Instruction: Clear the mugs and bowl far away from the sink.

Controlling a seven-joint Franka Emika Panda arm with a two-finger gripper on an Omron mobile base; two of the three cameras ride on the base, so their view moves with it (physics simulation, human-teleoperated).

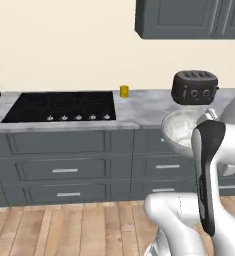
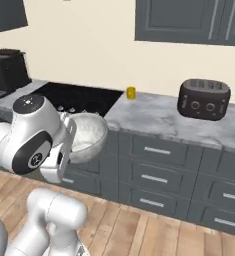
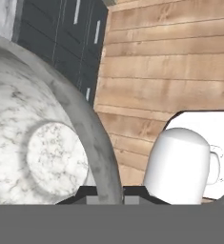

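The wide marbled white-grey bowl (image 1: 180,131) hangs in the air in front of the counter edge and the drawers, tilted a little. My gripper (image 3: 106,193) is shut on its rim, one fingertip inside and one outside. Its marbled inside (image 3: 32,157) takes up the left of the hand view. From the right base view, the bowl (image 2: 89,131) sits just past my gripper (image 2: 69,127), above counter height. A small yellow mug (image 1: 124,91) stands upright at the back of the counter, right of the stovetop; the same mug (image 2: 131,93) appears near the wall. The sink is out of view.
A black stovetop (image 1: 61,106) lies in the grey marble counter (image 1: 144,112) at left. A dark toaster (image 1: 194,87) stands at the counter's right. A black coffee machine (image 2: 6,70) is at far left. Grey drawers (image 2: 156,172) sit below, upper cabinets (image 1: 189,17) above, and a wooden floor (image 3: 166,62) beneath.
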